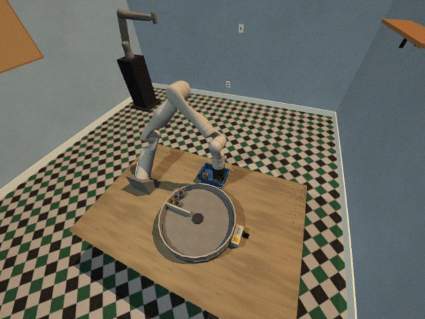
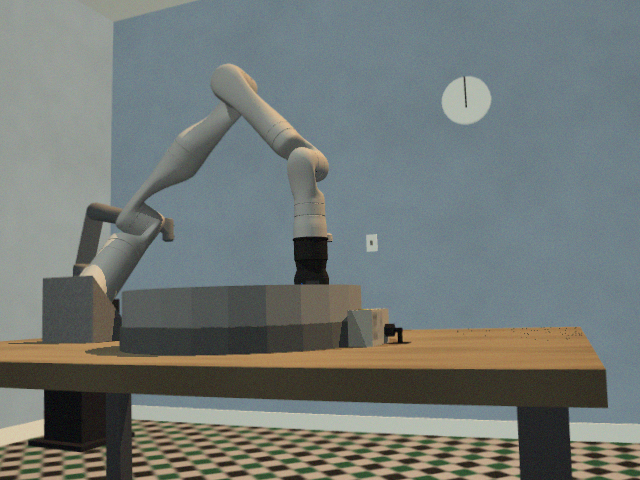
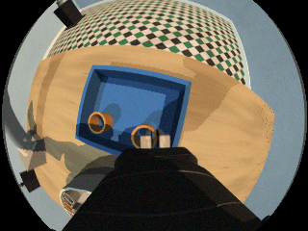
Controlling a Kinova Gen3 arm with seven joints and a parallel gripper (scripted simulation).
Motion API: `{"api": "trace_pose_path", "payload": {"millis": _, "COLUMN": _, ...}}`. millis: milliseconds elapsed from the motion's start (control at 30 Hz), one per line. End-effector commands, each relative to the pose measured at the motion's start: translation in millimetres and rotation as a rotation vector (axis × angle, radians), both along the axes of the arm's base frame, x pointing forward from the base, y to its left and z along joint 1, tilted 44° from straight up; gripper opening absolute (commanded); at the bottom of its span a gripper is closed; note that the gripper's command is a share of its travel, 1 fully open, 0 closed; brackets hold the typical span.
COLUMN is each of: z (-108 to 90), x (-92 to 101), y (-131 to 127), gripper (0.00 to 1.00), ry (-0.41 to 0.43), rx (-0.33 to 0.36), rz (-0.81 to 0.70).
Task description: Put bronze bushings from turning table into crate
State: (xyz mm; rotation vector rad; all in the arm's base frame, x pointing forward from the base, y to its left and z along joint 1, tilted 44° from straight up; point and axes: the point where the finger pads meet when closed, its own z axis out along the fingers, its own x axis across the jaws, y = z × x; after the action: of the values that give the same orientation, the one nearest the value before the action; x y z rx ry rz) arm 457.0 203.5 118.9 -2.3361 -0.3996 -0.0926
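My gripper (image 1: 217, 179) (image 3: 154, 135) is shut on the wall of a bronze bushing (image 3: 144, 126), one finger inside its ring, low over the near right part of the blue crate (image 1: 210, 183) (image 3: 140, 72). Another bronze bushing (image 1: 204, 175) (image 3: 100, 122) lies in the crate on the left. On the turning table (image 1: 206, 236) (image 2: 227, 310), a bronze bushing (image 1: 171, 201) sits by the divider bar beside three steel bushings (image 1: 180, 193) (image 1: 176, 197) (image 1: 176, 203). The turning table's wall hides the fingertips in the exterior view.
The divider bar (image 1: 178, 209) runs from the turning table's wall towards its dark hub (image 1: 197, 218). A pale box (image 1: 237, 236) (image 2: 367, 328) with a black knob is at the turning table's right side. The arm's grey base block (image 1: 141, 184) (image 2: 69, 310) is left of the crate.
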Motion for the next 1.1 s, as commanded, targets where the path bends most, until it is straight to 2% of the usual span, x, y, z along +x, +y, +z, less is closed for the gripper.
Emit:
{"api": "trace_pose_path", "payload": {"millis": 0, "z": 0.2, "x": 0.5, "y": -0.4, "gripper": 0.00, "ry": -0.001, "rx": 0.000, "rz": -0.001}}
{"api": "trace_pose_path", "payload": {"millis": 267, "z": -5.8, "x": 0.1, "y": 5.5, "gripper": 0.00, "ry": -0.001, "rx": 0.000, "rz": -0.001}}
{"api": "trace_pose_path", "payload": {"millis": 1067, "z": -8.1, "x": 0.0, "y": 7.7, "gripper": 0.00, "ry": 0.000, "rx": 0.000, "rz": 0.000}}
